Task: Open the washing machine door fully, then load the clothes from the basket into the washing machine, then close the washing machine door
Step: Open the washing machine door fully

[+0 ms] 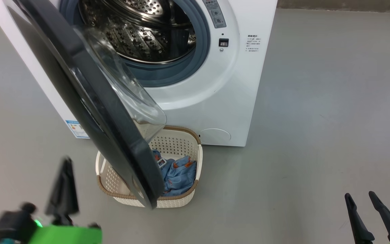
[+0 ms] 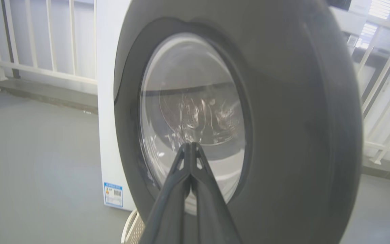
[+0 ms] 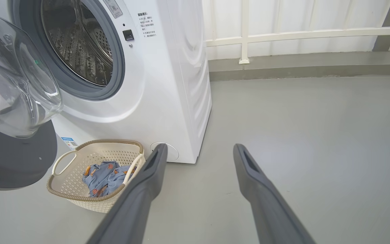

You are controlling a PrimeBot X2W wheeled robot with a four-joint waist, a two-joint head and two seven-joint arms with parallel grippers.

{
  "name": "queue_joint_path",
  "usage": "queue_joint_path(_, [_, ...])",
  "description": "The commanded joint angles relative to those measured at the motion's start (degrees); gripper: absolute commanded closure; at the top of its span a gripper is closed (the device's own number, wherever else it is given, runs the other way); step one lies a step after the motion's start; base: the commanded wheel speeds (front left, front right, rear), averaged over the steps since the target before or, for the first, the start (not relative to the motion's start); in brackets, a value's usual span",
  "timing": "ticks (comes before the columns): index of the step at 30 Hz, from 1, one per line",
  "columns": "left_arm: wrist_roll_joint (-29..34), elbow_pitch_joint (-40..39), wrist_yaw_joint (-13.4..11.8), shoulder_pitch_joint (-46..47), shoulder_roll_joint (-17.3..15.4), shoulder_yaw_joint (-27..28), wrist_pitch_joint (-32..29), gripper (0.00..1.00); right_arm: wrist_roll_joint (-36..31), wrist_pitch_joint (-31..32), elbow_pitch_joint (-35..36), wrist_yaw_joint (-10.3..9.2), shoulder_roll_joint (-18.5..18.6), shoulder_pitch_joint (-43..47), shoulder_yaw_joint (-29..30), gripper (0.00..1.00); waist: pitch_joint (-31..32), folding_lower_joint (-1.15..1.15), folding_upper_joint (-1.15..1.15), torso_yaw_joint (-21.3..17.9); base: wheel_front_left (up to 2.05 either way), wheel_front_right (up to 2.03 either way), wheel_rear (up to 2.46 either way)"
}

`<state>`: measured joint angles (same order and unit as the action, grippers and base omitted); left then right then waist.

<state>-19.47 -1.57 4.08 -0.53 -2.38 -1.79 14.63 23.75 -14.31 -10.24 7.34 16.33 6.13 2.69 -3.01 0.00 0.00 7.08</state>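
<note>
While the washing machine door (image 1: 90,112) is standing swung out from the washing machine (image 1: 215,95) in the head view, it is hanging over the left part of the basket (image 1: 181,140) — so I judge the opening done or nearly so, with loading and closing both yet to come. The clothes (image 1: 178,173), soft blue-grey cloth with orange motifs, are lying crumpled in the cream perforated basket, and the steel drum (image 1: 141,30) is showing bare dimpled metal inside its grey rubber gasket (image 1: 168,76). The left gripper (image 1: 64,183) is showing blurred at lower left, seemingly pinched together; the right gripper (image 1: 360,196) is hovering at lower right, fingers spread, holding nothing.

In the left wrist view the two dark fingers are meeting tip to tip, empty, pointing at the door's bulging clear glass within its glossy black rim.

In the right wrist view the parted fingers are framing smooth grey floor (image 3: 317,135) — the basket, with its brown woven-look rim and looped handles, is sitting just before the machine's front.
</note>
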Motion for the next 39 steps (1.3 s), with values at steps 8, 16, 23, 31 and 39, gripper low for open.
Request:
queue_joint_path(8, [0.79, -22.69, -3.57, 7.09, -0.5, -2.47, 0.37, 1.0, -0.56, -0.69, 1.61, 0.14, 1.47, -0.29, -0.9, 0.0, -0.58, 0.0, 0.0, -0.18, 0.0, 0.0, 0.0])
queue_joint_path(16, [3.38, -20.56, -4.13, 7.99, -0.5, -22.84, 0.37, 1.0, -0.57, -0.69, 1.62, 0.14, 1.42, -0.74, -0.84, 0.0, -1.26, 0.0, 0.0, -0.57, 0.0, 0.0, 0.0])
queue_joint_path(23, [-2.48, -4.36, -4.5, 8.63, -0.5, -27.77, 0.37, 1.0, -0.31, -0.69, 1.68, 0.14, 1.39, -1.66, -1.88, 0.0, -1.9, 0.0, 0.0, -1.06, 0.0, 0.0, 0.0])
queue_joint_path(31, [-5.49, 4.36, -4.78, 10.67, -0.5, -23.53, 0.37, 1.0, -0.32, -0.69, 1.99, 0.14, 1.21, -2.02, -1.97, 0.0, -2.27, 0.0, 0.0, -0.94, 0.0, 0.0, 0.0])
queue_joint_path(39, [-6.9, 7.67, -4.64, 12.4, -0.5, -20.62, 0.37, 1.0, -0.35, -0.69, 2.22, 0.14, 1.17, -2.25, -1.94, 0.0, -2.47, 0.0, 0.0, -0.73, 0.0, 0.0, 0.0])
